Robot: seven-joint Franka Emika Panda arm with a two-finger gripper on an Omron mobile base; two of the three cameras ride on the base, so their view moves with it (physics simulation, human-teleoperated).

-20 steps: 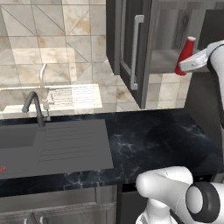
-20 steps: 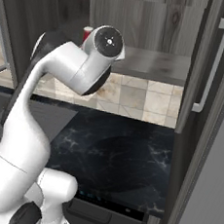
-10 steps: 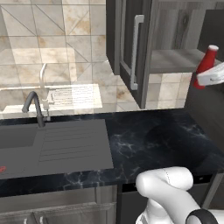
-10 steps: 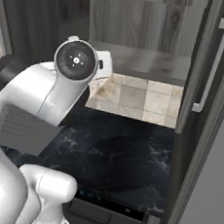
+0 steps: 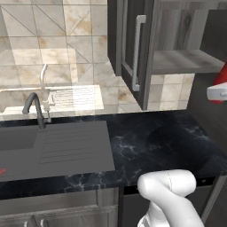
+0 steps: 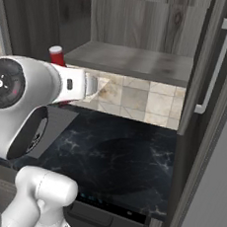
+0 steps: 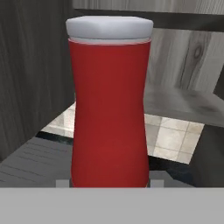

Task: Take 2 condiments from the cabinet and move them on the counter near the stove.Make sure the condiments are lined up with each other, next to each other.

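Red bottle (image 7: 109, 105), slim, white cap: upright between the gripper (image 7: 109, 183) tips, held at its base, jaws closed partway on the body. Seen in the hand view close up, waisted in the middle. In the left base view, a red sliver (image 5: 221, 77) at the right edge, above the counter (image 5: 159, 142) and level with the shelf. In the right base view, red top (image 6: 57, 56) behind the white arm, off the left front corner of the shelf (image 6: 135, 62), clear of it.

Cabinet (image 5: 146, 44), dark grey wood-grain, door open, silver bar handle (image 5: 138, 53) (vertical). Grey shelf inside, bare where visible.

Counter, glossy black with white veining, below the cabinet. Grey sink (image 5: 48, 144) with drainer to the left; dark tap (image 5: 35, 108) behind it.

Wall, beige tile (image 5: 53, 53).
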